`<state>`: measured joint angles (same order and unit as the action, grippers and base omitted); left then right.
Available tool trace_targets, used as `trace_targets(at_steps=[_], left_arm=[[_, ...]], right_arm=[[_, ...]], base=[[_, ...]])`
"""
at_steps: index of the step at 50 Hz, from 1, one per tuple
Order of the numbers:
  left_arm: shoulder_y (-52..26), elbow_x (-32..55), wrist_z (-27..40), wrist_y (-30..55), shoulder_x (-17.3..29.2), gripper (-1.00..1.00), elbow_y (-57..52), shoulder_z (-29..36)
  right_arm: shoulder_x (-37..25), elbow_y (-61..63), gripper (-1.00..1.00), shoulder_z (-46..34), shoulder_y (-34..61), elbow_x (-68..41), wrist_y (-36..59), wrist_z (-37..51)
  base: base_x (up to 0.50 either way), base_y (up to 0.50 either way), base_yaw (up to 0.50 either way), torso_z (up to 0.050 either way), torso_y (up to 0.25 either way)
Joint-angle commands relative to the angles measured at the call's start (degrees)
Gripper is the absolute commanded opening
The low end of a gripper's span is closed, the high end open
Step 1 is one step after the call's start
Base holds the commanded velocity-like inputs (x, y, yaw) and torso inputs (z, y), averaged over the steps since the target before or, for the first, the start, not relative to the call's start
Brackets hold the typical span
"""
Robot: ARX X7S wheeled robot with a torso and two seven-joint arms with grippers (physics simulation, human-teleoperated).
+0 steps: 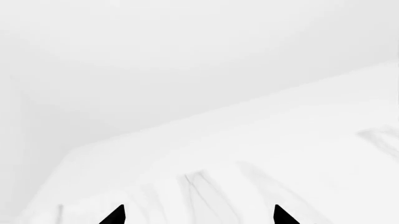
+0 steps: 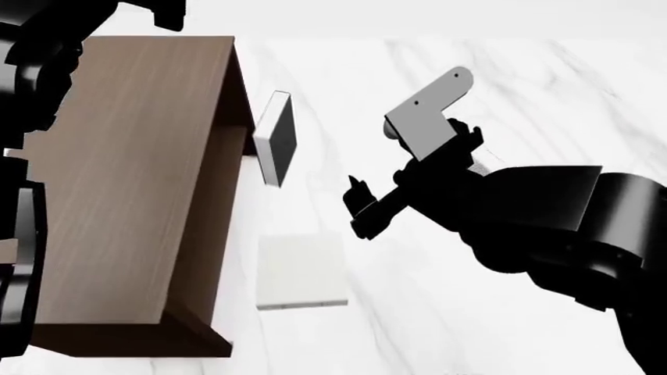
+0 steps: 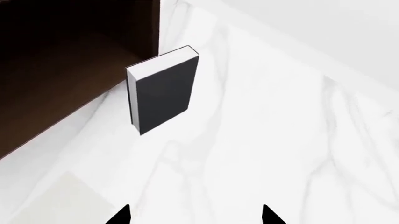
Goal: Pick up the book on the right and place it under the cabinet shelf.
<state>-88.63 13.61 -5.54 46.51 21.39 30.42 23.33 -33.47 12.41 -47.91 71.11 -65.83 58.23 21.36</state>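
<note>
The book (image 2: 300, 269), thin and off-white with a pale grey edge, lies flat on the white marble table beside the open side of the dark brown cabinet shelf (image 2: 125, 180). One corner of the book (image 3: 46, 203) shows in the right wrist view, close to the dark cabinet shelf (image 3: 62, 70) hollow. My right gripper (image 2: 358, 207) hangs open above the table, up and to the right of the book, holding nothing. The right gripper (image 3: 194, 215) tips stand wide apart. My left gripper (image 1: 199, 215) is open over bare table, with nothing between its tips.
A black-faced book (image 2: 276, 137) stands upright near the cabinet's far corner; the right wrist view also shows this black-faced book (image 3: 163, 93). The marble table (image 2: 501, 94) stretches to the right. My left arm (image 2: 26, 94) covers the cabinet's left side.
</note>
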Motion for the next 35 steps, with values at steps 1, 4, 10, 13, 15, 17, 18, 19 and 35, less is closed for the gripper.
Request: trace_targets(at_steps=[1,4,10,13,15,17,18,19,35], left_arm=[[-0.01,0.07,0.06,-0.13,0.02,1.00,0.12,0.03],[0.00,0.23,0.28,-0.15,-0.05,1.00,0.19,-0.27],[0.04,0.40,0.40,0.12,0.07,1.00,-0.08,-0.44],[0.11,0.43,0.43,0.18,0.19,1.00,-0.13,-0.48],[0.10,0.43,0.47,0.13,0.23,1.00,-0.04,-0.50],[0.08,0.40,0.48,0.08,0.25,1.00,0.07,-0.47],[0.03,0.37,0.48,0.02,0.24,1.00,0.18,-0.45],[-0.02,0.35,0.49,-0.02,0.24,1.00,0.27,-0.43],[-0.40,0.21,0.40,-0.20,0.07,1.00,0.73,0.05]], right_arm=[[-0.30,0.25,1.00,-0.31,-0.49,0.26,-0.43,-0.23],[-0.56,0.46,1.00,-0.79,-0.75,1.28,-0.97,-0.45],[-1.85,2.46,1.00,-4.43,-2.03,8.16,-4.16,-1.48],[-2.72,3.74,1.00,-7.23,-3.90,12.81,-6.71,-1.76],[-3.05,3.94,1.00,-8.35,-5.30,14.93,-8.43,-1.68],[-3.39,4.04,1.00,-9.82,-6.61,17.75,-10.22,-1.33],[-3.53,3.90,1.00,-10.51,-7.57,18.98,-11.30,-1.23],[-3.61,3.68,1.00,-10.92,-8.42,19.83,-12.22,-1.08],[-2.86,-2.00,1.00,-14.15,-16.77,28.31,-23.37,0.57]], base=[[0.00,0.00,0.00,0.000,-0.094],[0.00,0.00,0.00,0.000,-0.031],[0.00,0.00,0.00,0.000,0.000],[0.00,0.00,0.00,0.000,0.000],[0.00,0.00,0.00,0.000,0.000],[0.00,0.00,0.00,0.000,0.000],[0.00,0.00,0.00,0.000,0.000],[0.00,0.00,0.00,0.000,0.000],[0.00,0.00,0.00,0.000,0.000]])
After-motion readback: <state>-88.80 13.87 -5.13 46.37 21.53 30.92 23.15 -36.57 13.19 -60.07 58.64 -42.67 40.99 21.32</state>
